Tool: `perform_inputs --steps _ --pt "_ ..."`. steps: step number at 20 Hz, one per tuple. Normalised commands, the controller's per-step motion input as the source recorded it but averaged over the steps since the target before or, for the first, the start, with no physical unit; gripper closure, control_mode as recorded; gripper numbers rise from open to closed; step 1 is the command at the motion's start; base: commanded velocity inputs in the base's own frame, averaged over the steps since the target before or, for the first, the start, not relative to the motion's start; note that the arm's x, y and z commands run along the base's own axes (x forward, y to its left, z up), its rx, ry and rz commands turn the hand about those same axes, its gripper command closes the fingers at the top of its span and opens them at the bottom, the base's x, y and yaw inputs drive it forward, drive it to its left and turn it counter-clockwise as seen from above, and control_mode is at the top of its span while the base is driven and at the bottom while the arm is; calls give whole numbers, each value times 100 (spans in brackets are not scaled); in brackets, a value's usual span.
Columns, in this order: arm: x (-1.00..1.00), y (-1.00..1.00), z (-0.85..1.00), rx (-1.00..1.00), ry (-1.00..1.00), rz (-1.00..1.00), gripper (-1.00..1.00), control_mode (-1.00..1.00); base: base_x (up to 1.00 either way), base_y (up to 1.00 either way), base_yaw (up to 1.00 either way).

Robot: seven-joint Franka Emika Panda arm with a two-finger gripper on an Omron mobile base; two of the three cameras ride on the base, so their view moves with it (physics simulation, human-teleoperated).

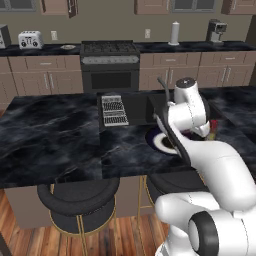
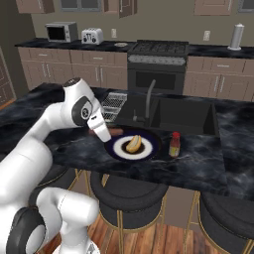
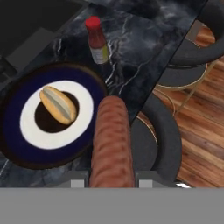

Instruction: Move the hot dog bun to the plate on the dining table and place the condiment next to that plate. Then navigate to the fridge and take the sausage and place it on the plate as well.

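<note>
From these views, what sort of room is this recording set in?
A home kitchen, rendered: a stove against the back wall, a sink set in the dark marble island counter, and bar stools tucked under it.

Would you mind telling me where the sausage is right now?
The sausage is held in the shut gripper, above the counter edge beside the plate that carries the bun.
</note>
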Motion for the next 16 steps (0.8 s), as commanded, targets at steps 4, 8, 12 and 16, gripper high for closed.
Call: perform_inputs --steps 4,8,12,16 --pt "24 0 -29 4 0 -5 100 -100 0 0 0" --pt "27 0 -25 2 0 -7 100 -100 0 0 0" --pt "27 -2 -25 1 0 -6 100 -100 0 0 0" --pt "26 -4 -20 4 0 -5 100 -100 0 0 0"
